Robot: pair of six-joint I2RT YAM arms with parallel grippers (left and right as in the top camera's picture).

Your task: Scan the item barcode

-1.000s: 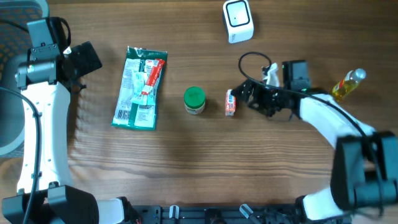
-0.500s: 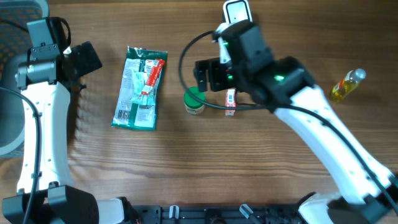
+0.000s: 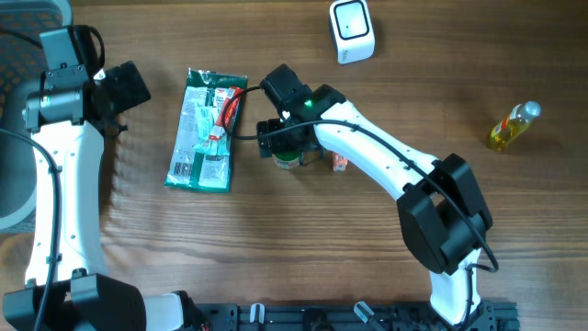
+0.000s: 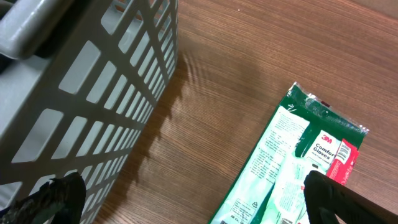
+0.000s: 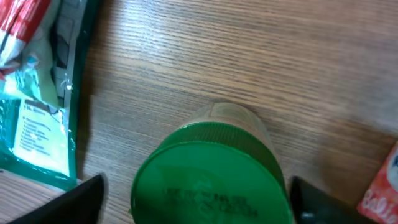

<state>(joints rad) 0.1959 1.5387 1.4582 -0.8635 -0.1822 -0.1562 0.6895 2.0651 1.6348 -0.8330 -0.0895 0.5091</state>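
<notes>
A small jar with a green lid (image 3: pixel 288 160) stands upright mid-table. My right gripper (image 3: pixel 283 145) hangs over it, open. In the right wrist view the lid (image 5: pixel 211 177) fills the space between the two fingertips; there is a small gap on the left, and the right tip is very close. A green glove packet (image 3: pixel 207 131) lies flat to the jar's left. My left gripper (image 3: pixel 124 87) is open and empty at the far left, with the packet clear to its right. The white scanner (image 3: pixel 352 30) stands at the back.
A small red packet (image 3: pixel 340 163) lies just right of the jar, partly under my right arm. A yellow bottle (image 3: pixel 513 126) lies at the far right. A grey slatted basket (image 4: pixel 81 93) stands close beside my left gripper.
My right arm has swung from the right side of the table leftward and now sits over the green-lidded jar, jaws slightly narrower. The left arm has not moved.
</notes>
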